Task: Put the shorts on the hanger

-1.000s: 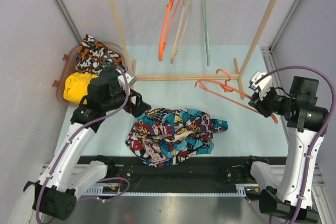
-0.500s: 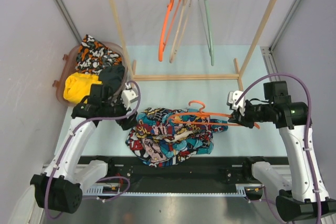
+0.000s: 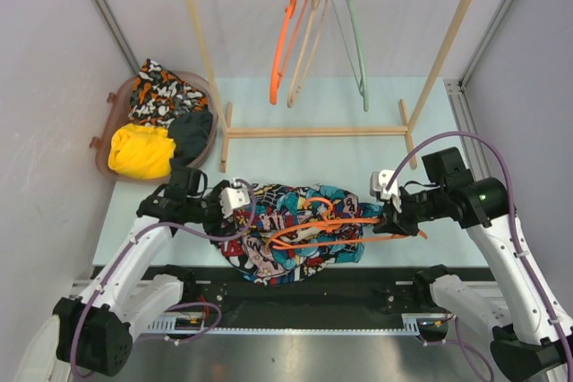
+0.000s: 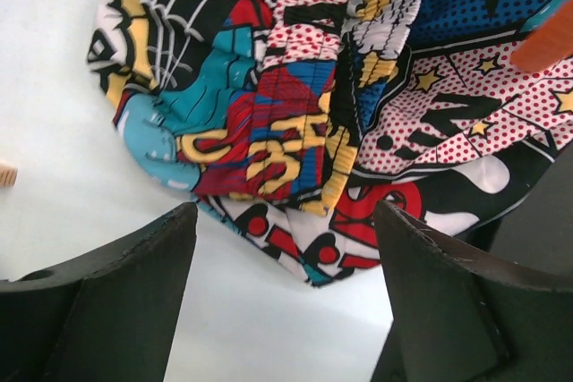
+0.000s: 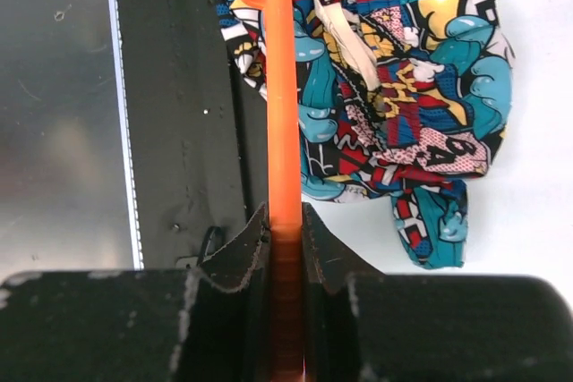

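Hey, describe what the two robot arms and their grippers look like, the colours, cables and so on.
The left arm and right arm are built of glossy white tubular links with chunky black joints. A thin purple cable loops loosely along each. The left gripper and right gripper have matte black, wedge-shaped fingers with scuffed pale edges.

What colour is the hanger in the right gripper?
Orange; the hanger shows best in the right wrist view.

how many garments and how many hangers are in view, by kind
garments: 4 - comic-print shorts, orange-black-white patterned garment, yellow garment, dark garment
hangers: 4 - thin orange hanger, thicker orange hanger, beige hanger, pale green hanger
total: 8
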